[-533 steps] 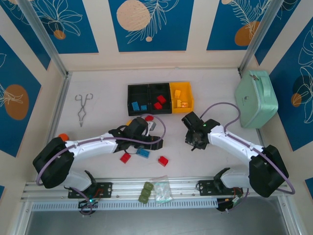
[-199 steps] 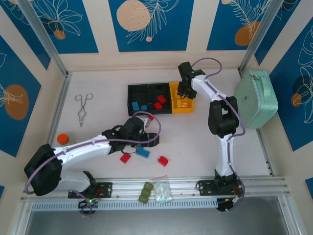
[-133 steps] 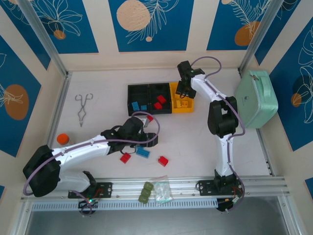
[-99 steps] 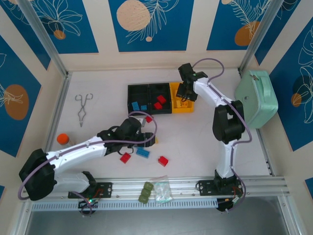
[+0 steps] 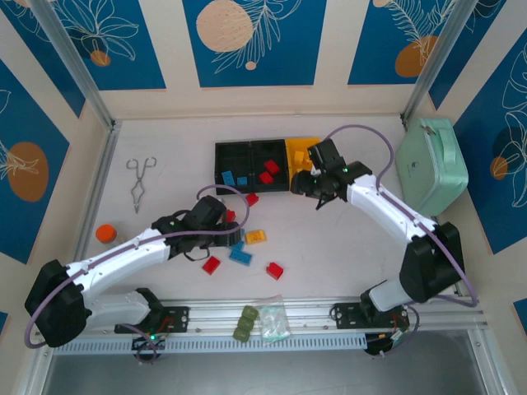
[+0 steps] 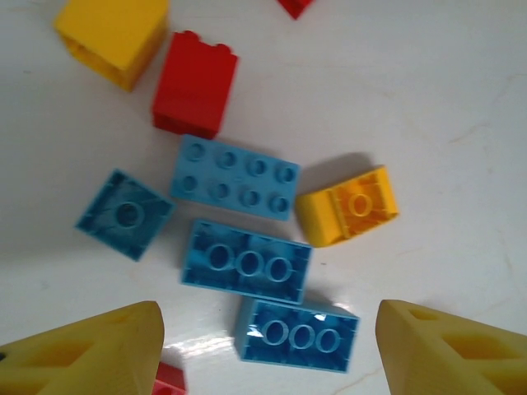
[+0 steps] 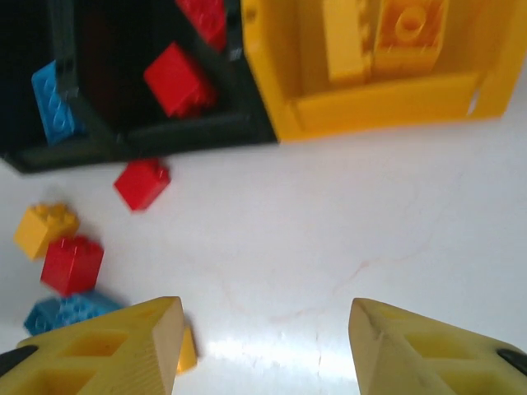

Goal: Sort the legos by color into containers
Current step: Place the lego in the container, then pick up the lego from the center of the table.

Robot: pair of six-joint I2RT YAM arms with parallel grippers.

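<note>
Three joined containers stand at the back: a black bin (image 5: 233, 156) with blue legos, a black bin (image 5: 268, 153) with red ones, and a yellow bin (image 7: 375, 74) with yellow ones, partly under my right arm. Loose legos lie in front: a red (image 5: 252, 198), a yellow (image 5: 256, 237), blues, and reds (image 5: 212, 264) (image 5: 274, 270). My left gripper (image 5: 221, 239) (image 6: 268, 362) hangs open over a cluster of blue bricks (image 6: 247, 262) (image 6: 298, 336), a yellow (image 6: 350, 206) and a red (image 6: 195, 84). My right gripper (image 5: 309, 193) (image 7: 268, 346) is open and empty over bare table just before the bins.
Metal tongs (image 5: 140, 183) lie at the left, with an orange disc (image 5: 104, 233) below them. A mint-green case (image 5: 431, 164) stands at the right wall. An olive lumpy item (image 5: 244, 322) and a clear bag (image 5: 273, 319) rest on the front rail.
My right arm came back from over the yellow bin to the table in front of it, jaws wider. My left arm drew back left, uncovering a yellow and a blue brick.
</note>
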